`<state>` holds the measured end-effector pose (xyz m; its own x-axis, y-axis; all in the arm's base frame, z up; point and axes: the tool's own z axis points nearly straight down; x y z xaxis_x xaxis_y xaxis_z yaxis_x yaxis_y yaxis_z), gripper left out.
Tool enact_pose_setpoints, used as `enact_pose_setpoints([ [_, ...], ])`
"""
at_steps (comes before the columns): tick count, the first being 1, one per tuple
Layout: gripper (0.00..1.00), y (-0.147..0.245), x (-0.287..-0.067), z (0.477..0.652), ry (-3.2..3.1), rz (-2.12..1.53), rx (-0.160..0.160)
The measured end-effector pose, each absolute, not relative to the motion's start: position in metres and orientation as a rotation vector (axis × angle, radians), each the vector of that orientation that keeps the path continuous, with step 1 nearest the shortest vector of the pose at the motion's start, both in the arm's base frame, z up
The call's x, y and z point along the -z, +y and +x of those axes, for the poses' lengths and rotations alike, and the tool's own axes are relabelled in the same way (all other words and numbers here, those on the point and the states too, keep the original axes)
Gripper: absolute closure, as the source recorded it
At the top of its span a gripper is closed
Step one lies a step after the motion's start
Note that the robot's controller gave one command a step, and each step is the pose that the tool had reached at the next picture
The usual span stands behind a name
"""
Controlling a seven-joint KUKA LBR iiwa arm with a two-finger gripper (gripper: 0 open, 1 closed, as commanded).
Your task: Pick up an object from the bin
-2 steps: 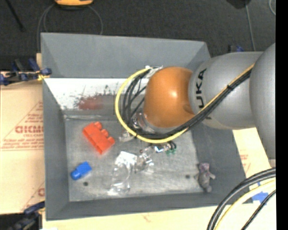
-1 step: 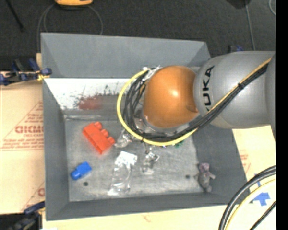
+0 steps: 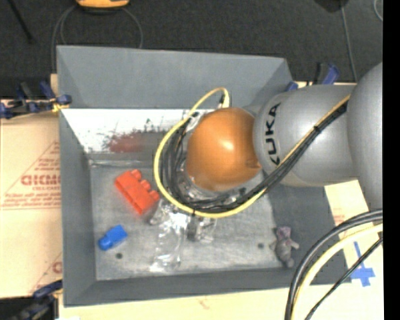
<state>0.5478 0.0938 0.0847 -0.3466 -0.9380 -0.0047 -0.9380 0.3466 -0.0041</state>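
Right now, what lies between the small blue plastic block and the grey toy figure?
In the camera view, a crumpled clear plastic piece lies there, about midway across the floor of the grey metal bin.

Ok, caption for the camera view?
Claw low over clear crumpled plastic mid-bin; red toy brick and blue piece view-left, grey figure view-right.

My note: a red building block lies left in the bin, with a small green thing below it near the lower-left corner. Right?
No. The camera view shows the small thing is blue, not green. It does sit below the red building block, near the bin's lower-left corner.
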Motion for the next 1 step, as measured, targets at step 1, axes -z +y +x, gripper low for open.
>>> enact_pose_setpoints([
  [1, 0.0, 0.0792, -0.0776, 0.5431, 2.657, -1.643, -0.003],
])
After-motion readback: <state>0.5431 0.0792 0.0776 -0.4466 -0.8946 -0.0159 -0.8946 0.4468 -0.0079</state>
